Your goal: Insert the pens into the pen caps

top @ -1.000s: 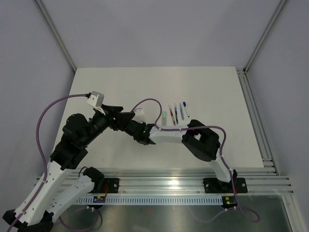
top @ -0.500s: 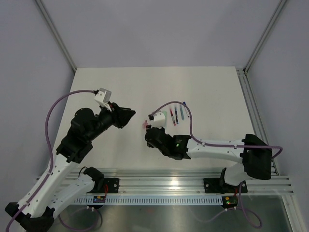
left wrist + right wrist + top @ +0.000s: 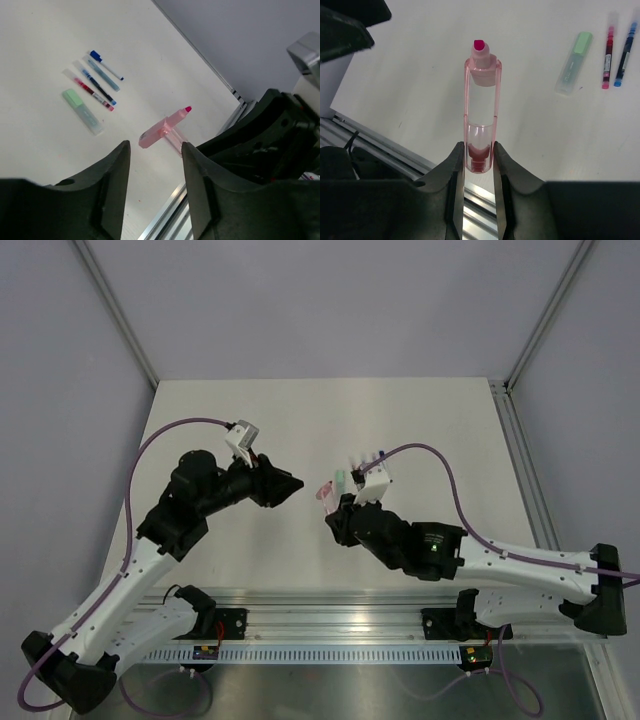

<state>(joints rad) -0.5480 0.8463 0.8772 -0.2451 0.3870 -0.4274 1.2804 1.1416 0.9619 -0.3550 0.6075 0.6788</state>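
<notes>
Pink see-through plastic for the tube (image 3: 481, 100), pinched low down by the right gripper (image 3: 479, 150), both fingers (image 3: 455, 170) snug against its sides. Held up off the table (image 3: 410, 75), out in the space between the two arms. Inside the tube, down by the fingers, a dark red bit; above that, a clear stretch; at the far end, a bright pink tip poking out. Spread wide and gripping nothing, the left gripper (image 3: 155, 150), pointed at the tube from close by and not touching it. Flat on the table, a green tube (image 3: 82, 111), pale and see-through, too blurry for any look inside. Just beside it, in a neat row, a red pen (image 3: 90, 92), a blue pen (image 3: 95, 83), a teal pen (image 3: 104, 75) and a white pen (image 3: 111, 68) with a dark blue end. From the left wrist, all four pens in plain sight. From the right wrist, the red and blue ones up at the picture's edge. From the top, most of the row hidden behind the right wrist's white camera (image 3: 372, 480). Red bit inside the tube clear only from the right wrist.
</notes>
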